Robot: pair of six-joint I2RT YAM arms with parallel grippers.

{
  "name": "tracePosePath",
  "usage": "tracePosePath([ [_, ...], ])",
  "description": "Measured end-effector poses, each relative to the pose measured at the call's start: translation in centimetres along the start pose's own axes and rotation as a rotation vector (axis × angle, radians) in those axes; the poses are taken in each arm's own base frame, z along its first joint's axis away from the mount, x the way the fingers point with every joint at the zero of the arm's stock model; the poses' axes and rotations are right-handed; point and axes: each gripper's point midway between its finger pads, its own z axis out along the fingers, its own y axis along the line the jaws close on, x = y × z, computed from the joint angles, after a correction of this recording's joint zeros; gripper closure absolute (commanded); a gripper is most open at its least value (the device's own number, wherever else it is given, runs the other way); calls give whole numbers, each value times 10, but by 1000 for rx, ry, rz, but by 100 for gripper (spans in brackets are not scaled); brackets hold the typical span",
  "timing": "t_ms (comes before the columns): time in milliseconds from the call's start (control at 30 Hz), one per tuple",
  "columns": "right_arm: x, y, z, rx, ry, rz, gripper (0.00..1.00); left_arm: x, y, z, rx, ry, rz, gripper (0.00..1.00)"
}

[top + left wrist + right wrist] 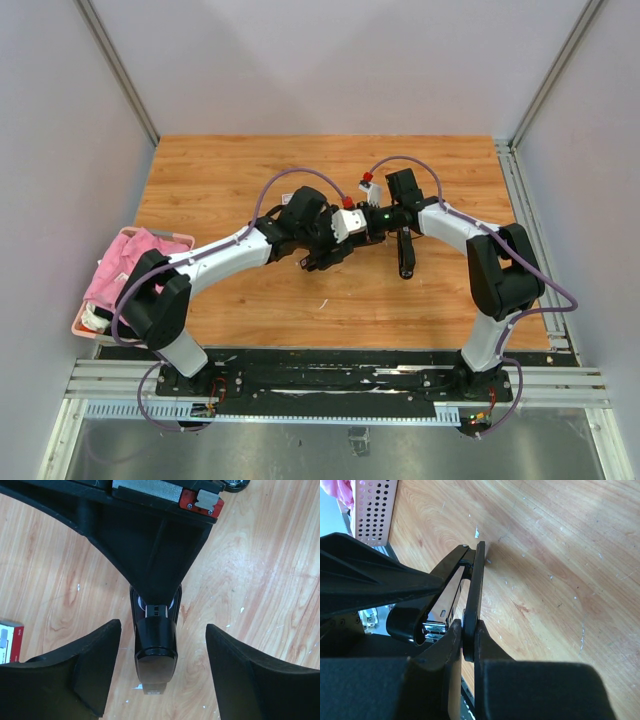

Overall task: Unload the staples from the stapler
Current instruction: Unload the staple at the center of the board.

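Wooden counter below: left tool gapes, straddling the stapler untouched; right tool is clenched on its black arm.

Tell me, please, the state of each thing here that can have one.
stapler: swung open, gripped by its thin arm.
right gripper: shut on the stapler.
left gripper: open, fingers either side of the stapler's end, not touching it.
basket: holds a pink cloth.
staples: too small to tell.
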Motion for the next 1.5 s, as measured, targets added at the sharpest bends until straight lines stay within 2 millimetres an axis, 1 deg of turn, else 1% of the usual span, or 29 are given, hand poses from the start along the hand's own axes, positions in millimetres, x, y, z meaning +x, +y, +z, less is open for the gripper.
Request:
tracePosePath([
  [67, 0, 0, 0, 0, 0, 0, 100, 1, 0, 1, 1, 3, -1, 42],
  [167, 0, 0, 0, 1, 0, 1, 100, 1, 1, 1, -5, 7, 0, 68],
  [233, 0, 0, 0, 1, 1, 2, 100, 0, 3, 2, -17, 10, 3, 79],
  [433, 0, -1, 0, 6, -1, 9, 100, 0, 4, 2, -34, 17, -4, 87],
  [633, -3, -6, -3, 12, -10, 19, 100, -1, 8, 1, -71, 0, -5, 98],
  [867, -2, -10, -5, 2, -10, 28, 100, -1, 9, -4, -99, -64, -5, 100],
  [1000, -9, -28, -11, 18, -37, 55, 100, -4, 19, -19, -86, -111, -42, 100],
  [1067, -11, -33, -12, 19, -44, 65, 100, -3, 22, -22, -72, -131, -60, 100],
  [1233, -12, -35, -11, 13, -46, 71, 100, 1, 23, -30, -53, -165, -71, 100],
  [1500, -12, -35, -11, 10, -46, 70, 100, 7, 25, -41, -84, -191, -65, 100],
])
